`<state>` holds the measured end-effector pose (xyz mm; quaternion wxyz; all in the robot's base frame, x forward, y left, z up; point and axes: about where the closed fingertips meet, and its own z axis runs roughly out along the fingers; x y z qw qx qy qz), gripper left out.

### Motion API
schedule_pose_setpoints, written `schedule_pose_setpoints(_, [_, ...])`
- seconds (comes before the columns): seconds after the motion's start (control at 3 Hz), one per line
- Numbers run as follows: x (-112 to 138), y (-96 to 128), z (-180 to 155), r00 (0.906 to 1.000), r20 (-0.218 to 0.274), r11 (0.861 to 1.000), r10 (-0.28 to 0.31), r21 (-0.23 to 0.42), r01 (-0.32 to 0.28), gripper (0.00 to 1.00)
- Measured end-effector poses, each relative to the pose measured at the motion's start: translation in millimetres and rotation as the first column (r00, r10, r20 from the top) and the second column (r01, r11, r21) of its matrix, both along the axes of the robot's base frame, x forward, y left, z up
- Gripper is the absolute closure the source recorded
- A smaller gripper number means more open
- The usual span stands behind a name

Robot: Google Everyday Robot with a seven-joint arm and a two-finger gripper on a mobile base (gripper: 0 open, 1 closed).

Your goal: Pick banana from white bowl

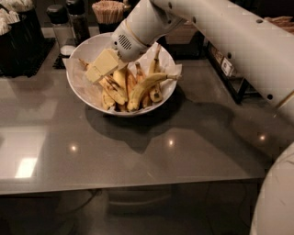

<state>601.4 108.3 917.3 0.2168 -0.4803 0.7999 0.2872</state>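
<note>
1. Gripper [99, 69] is down inside the white bowl [88, 47], over its left-centre, coming in from the upper right. Can't tell if the jaws are apart or clamped on anything; the angle hides the gap.
2. The banana [114, 90], the long speckled one, lies diagonally in the bowl. Its thin dark stem pokes out up-left of the gripper and its body runs down-right beneath it. The gripper is on or just above its stem half; can't tell if they touch.
3. The bowl also holds a clean curved banana [148, 84] across the right-front, with its stem toward the right rim. A shorter banana [155, 69] stands steeply behind that one, stem up. More pieces are packed in between, overlapping.
4. Crumpled white paper [177, 69] lines the bowl, and one corner sticks out past the right rim.
5. Hidden: the wrist housing covers the back-centre of the bowl and the middle stretch of the banana. How many bananas are in the pile is hard to make out.
6. The arm [220, 32] runs from top-centre off the right edge. White robot body [275, 197] is cut off at lower right.
7. The bowl sits toward the back of a glossy grey table [138, 156], which shows light reflections.
8. Behind the bowl are a cup of wooden sticks [109, 11] and two dark-capped shakers [59, 20]. A black tray [20, 43] sits far left and a black rack [229, 73] sits right, under the arm.
</note>
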Motion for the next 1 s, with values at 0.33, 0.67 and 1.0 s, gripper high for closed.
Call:
schedule_pose_setpoints(0.33, [-2, -8, -13, 0.9992, -0.02, 0.999, -0.034, -0.018, 0.034, 0.35])
schedule_pose_setpoints(0.67, [-8, -20, -29, 0.9955, -0.056, 0.996, -0.077, -0.042, 0.074, 0.49])
schedule_pose_setpoints(1.0, [-10, -25, -34, 0.9932, -0.069, 0.994, -0.094, -0.055, 0.09, 0.52])
